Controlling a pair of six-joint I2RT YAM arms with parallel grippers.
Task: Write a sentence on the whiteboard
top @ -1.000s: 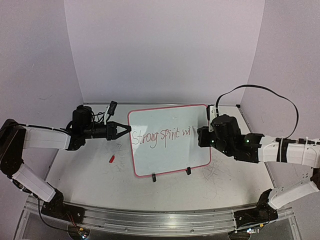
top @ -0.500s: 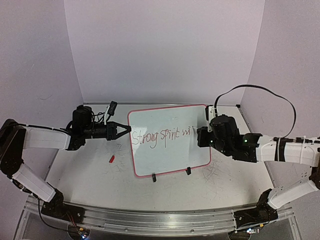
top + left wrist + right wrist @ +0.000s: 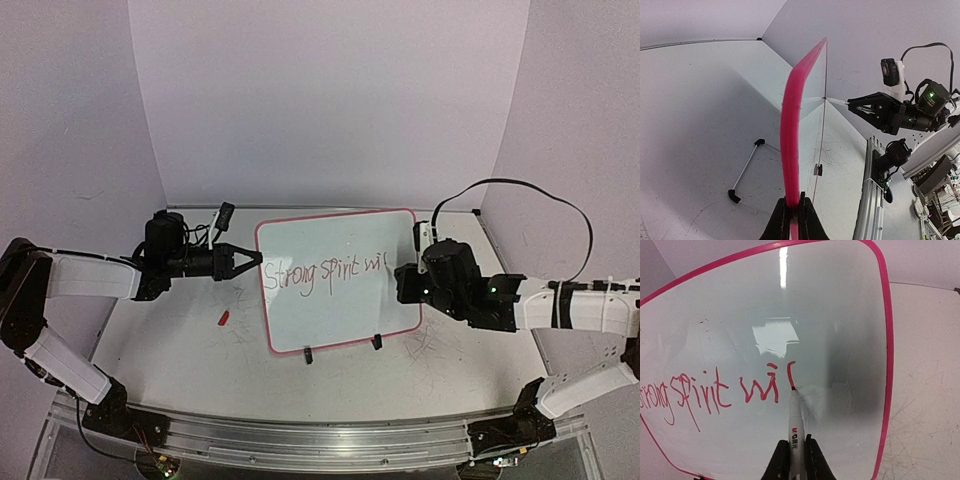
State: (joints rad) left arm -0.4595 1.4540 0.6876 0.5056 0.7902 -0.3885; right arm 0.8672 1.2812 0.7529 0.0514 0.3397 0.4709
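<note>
The whiteboard, glossy with a red-pink rim, stands tilted on the table. My left gripper is shut on its left rim; the left wrist view shows the pink rim edge-on, pinched between the jaws of the left gripper. The sentence in red reads "Strong spirit wi" plus a fresh curved stroke. My right gripper is shut on a white marker. The marker's red tip touches the whiteboard at that stroke's lower end. From above, the right gripper is at the board's right side.
A small red cap lies on the table left of the board. Two black clip feet hold the board's lower edge. A thin rod with black ends lies behind the board. An aluminium rail runs along the near edge.
My right gripper has shifted slightly down and to the right, drawing a new stroke after "wi". The left gripper and the board have stayed put.
</note>
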